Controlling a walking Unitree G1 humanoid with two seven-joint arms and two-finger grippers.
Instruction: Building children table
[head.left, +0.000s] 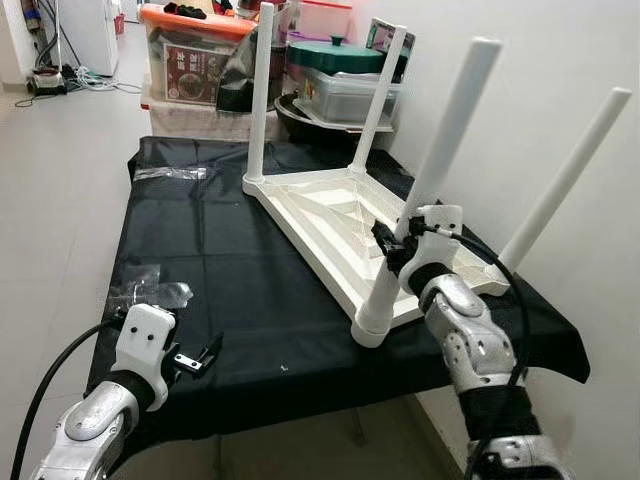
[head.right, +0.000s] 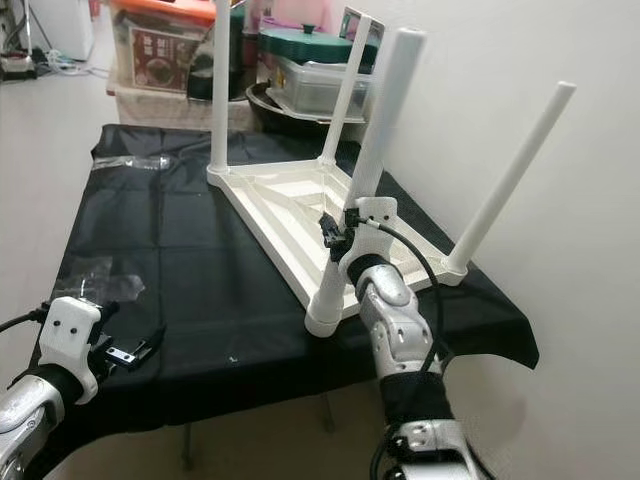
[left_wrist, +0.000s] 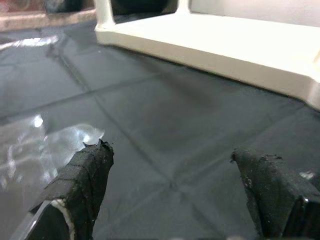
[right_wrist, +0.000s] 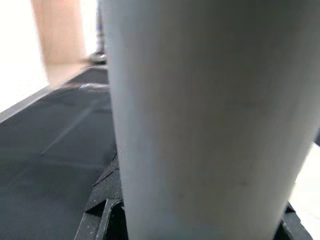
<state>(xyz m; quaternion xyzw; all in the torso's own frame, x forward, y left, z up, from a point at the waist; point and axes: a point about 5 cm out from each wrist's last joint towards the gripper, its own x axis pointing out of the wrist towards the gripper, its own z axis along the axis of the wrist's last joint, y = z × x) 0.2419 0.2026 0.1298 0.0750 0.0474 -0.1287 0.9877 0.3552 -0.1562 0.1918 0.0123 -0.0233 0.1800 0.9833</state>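
Children's table (head.left: 330, 215) lies upside down on the black-covered surface (head.left: 240, 290), all four white legs seated and pointing up. Left to right: left claw (head.left: 197, 358) hovers released over the near-left cloth beside a crumpled clear plastic bag (head.left: 148, 293), holding nothing. Right claw (head.left: 393, 246) is clenched on the near leg (head.left: 425, 195), low on its shaft. Judgement: assembly nearly done; leg tightening and flipping upright remain. No readable writing; the label on the orange-lidded storage box (head.left: 190, 50) is too blurred.

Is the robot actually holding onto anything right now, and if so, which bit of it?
Yes. The right gripper is closed around the nearest white table leg, low on its shaft, just above the upturned tabletop. The left gripper is open and holds nothing.
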